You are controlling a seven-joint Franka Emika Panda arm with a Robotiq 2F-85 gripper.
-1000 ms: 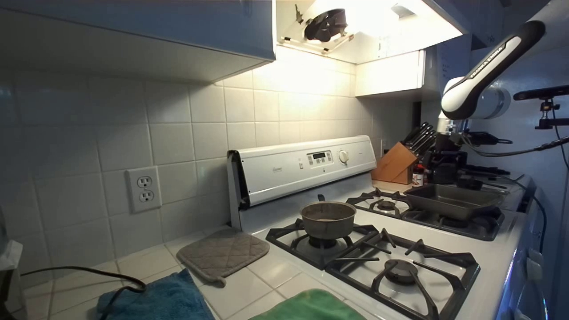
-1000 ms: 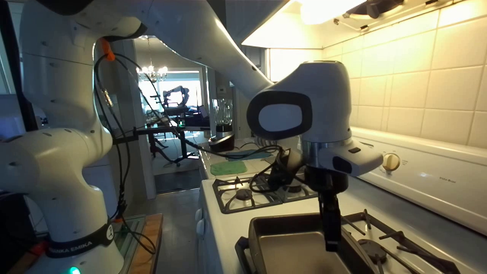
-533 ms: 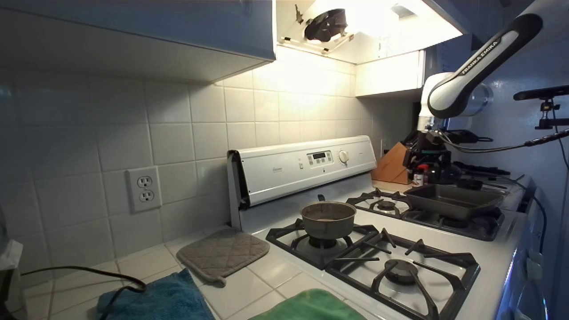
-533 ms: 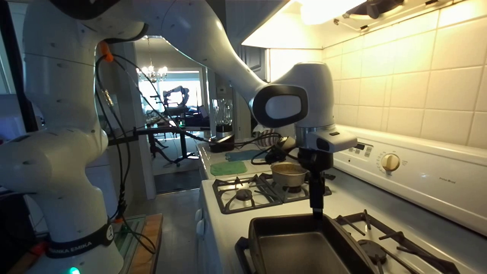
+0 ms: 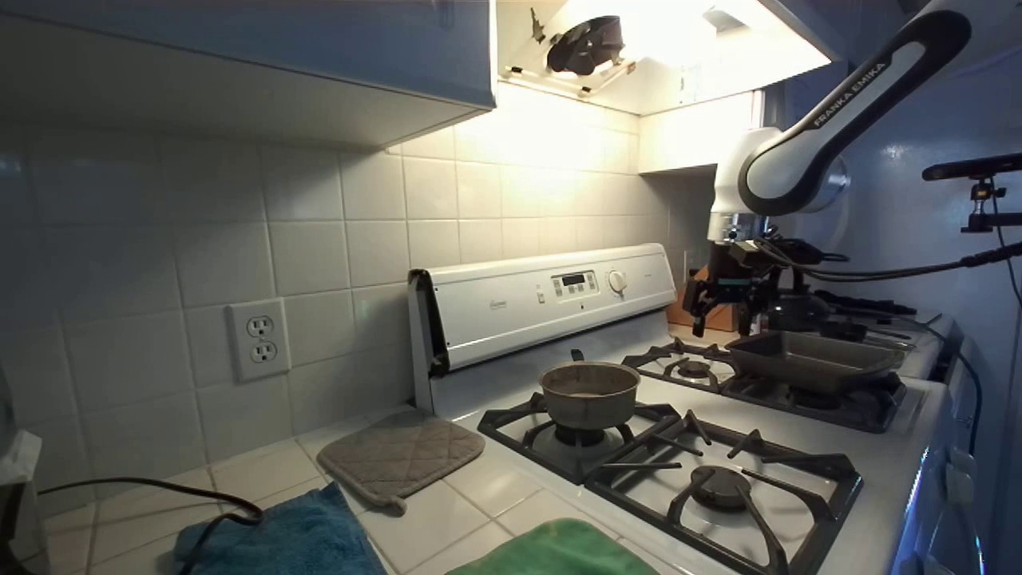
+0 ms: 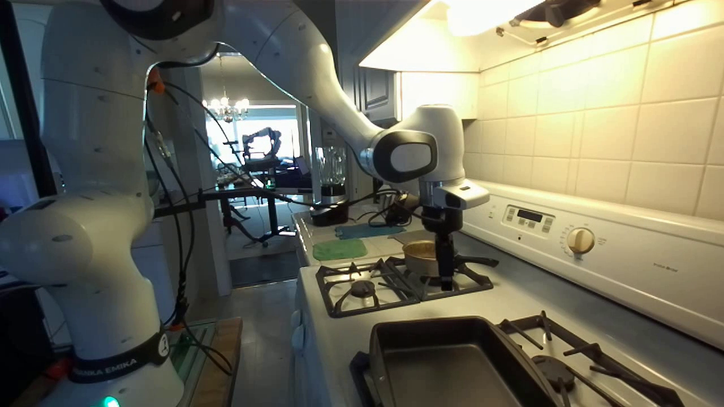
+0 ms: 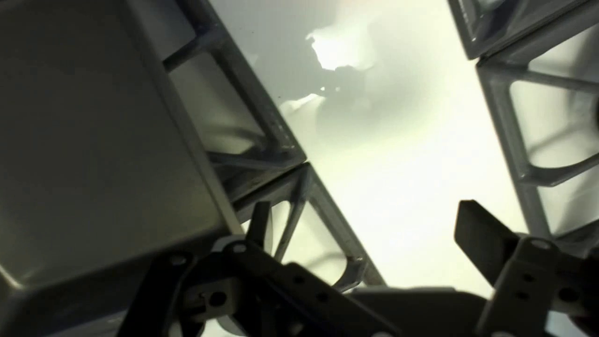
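White, the stove [image 6: 396, 311] stands before me, a dark pan [image 6: 441, 370] at one end and, well apart from it, a smaller pot [image 5: 589, 403] at the other. Above the stove, between the two and clear of both, hangs the gripper [image 7: 368, 228], its fingers [image 7: 484, 241] spread wide apart.

"FRANKA EMIKA" runs along the arm link [image 5: 846, 108], upper right in an exterior view; "ANKA EMIKA" shows on the base band [image 6: 121, 362], lower left. The stove panel's [image 6: 616, 257] small lettering is too faint to read surely.
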